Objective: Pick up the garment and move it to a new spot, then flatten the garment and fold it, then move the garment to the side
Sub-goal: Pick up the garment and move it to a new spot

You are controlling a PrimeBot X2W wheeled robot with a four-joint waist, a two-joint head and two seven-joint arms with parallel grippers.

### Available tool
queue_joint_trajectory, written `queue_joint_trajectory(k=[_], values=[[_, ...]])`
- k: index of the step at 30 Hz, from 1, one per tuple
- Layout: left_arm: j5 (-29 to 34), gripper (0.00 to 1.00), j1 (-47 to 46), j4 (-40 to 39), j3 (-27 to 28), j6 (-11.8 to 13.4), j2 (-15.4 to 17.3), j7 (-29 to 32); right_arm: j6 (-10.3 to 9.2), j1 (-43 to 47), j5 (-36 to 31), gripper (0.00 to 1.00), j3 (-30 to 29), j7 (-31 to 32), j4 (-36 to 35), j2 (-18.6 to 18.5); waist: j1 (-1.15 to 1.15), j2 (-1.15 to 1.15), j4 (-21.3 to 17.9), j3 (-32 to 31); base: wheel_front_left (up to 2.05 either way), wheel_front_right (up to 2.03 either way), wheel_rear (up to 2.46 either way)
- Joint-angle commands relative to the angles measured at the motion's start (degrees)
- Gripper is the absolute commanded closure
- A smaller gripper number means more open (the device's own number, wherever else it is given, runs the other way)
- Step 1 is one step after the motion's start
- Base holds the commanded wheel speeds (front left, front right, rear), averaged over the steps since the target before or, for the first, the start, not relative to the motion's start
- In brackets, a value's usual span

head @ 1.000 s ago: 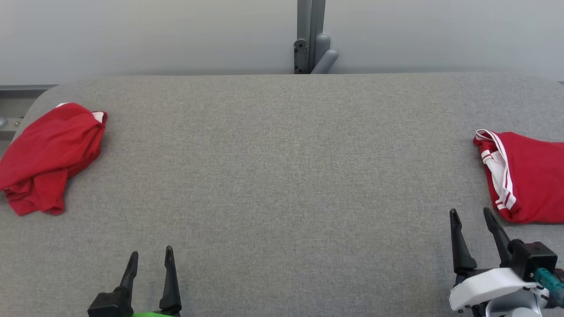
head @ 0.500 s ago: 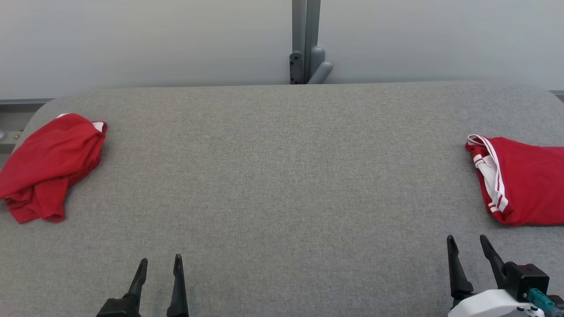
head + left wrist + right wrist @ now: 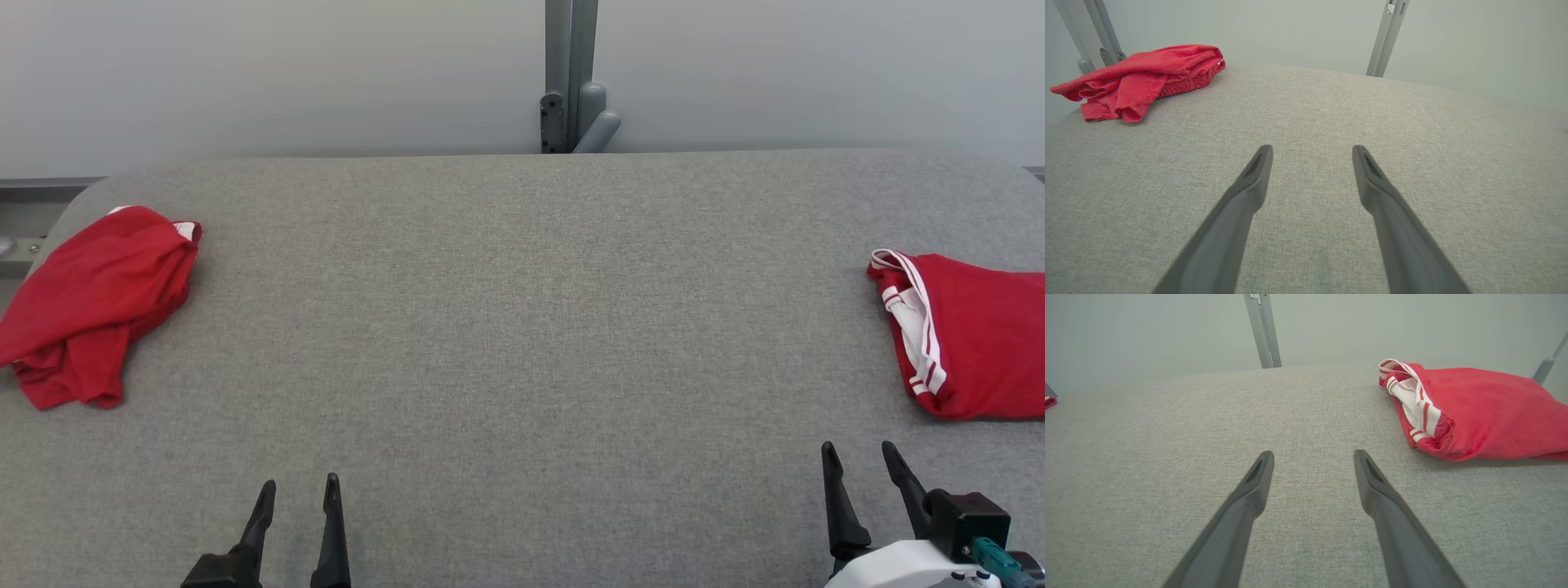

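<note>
right gripper has backed off the folded red garment on the table, it and the left gripper both spread open and empty, so that one looks done

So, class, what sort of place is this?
Likely a robot laboratory's folding bench: a grey fabric-covered table against a bare wall, a crumpled red garment at one end, a striped red garment at the other.

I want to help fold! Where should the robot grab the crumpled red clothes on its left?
Probably the bunched edge of the crumpled garment that faces the table's middle, reached from that side by the open left gripper. The cloth piles thick there, giving the fingers a ridge to pinch.
</note>
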Motion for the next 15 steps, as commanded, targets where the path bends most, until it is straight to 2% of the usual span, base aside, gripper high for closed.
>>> queue_joint_trajectory(k=[1, 8, 15], values=[[-0.05, 0.0, 0.1, -0.03, -0.05, -0.11, 0.13, 0.0, -0.06, 0.42, 0.62, 0.0, -0.01, -0.24, 0.15, -0.09, 0.0, 0.0, 0.08, -0.04, 0.0, 0.0, 0.0], [0.4, 0.0, -0.58, 0.27, 0.05, -0.38, 0.13, 0.0, -0.06, 0.44, 1.24, 0.0, 0.17, -0.24, 0.53, -0.08, 0.0, 0.0, 1.84, -0.3, 0.0, 0.0, 0.0], [0.59, 0.0, 0.15, 0.6, 0.1, -0.22, 0.13, 0.0, -0.06, 1.19, 1.56, 0.0, 0.88, -0.23, 0.79, -0.1, 0.0, 0.0, 7.18, -1.65, 0.0, 0.0, 0.0]])
